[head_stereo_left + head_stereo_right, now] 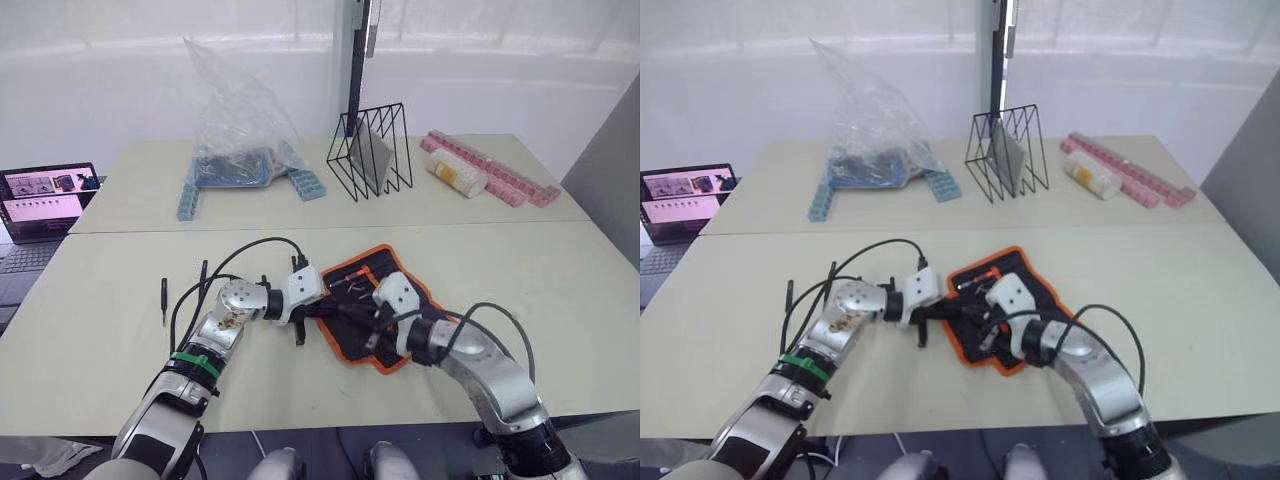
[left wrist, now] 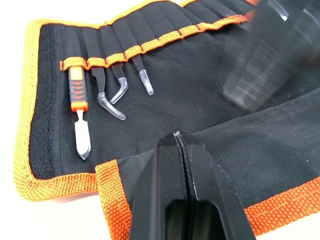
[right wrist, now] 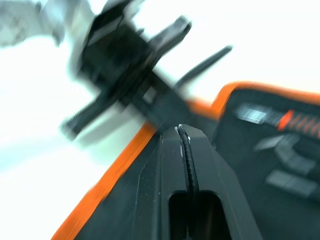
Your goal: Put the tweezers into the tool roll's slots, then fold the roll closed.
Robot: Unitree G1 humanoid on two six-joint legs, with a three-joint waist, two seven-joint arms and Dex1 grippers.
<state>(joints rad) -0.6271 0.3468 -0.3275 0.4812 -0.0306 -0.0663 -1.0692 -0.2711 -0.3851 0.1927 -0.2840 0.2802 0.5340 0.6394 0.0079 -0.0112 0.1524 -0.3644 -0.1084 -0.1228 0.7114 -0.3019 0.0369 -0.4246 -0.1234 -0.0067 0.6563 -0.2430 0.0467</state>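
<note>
Two tweezers point(image 1: 165, 300) are seen loose on the counter point(image 1: 560, 300), far left, well apart from both tools. They lie side by side, roughly parallel, points toward the robot.

Next rightward, the left tool point(image 2: 176, 137) is clenched, its tips resting on the near flap of the tool roll point(image 2: 200, 100) at the roll's left edge. Whether cloth is pinched between them cannot be told.

Three tweezers point(image 2: 120, 85) with clear tip caps are already seated in the slots point(image 2: 150, 47), beside an orange-handled blade point(image 2: 77, 100). Several slots to their right look free.

The right tool point(image 3: 177, 129) is clenched too, nothing seen in it, moving fast, low over the roll's left-middle part, just beside the left tool.

Step judged in hand: fetching the next loose tweezer, so folding is not yet due.

Advice:
- The left tool should be opened and swung left, since the loose pair is on its side.
- One tweezer should be gripped near mid-length, across the thin side, so it is not flicked off the counter.
- The roll should be pinned flat by the right tool during insertion.
- Handle end should be fed under the orange band, into a free slot, clear of the capped tips.
</note>
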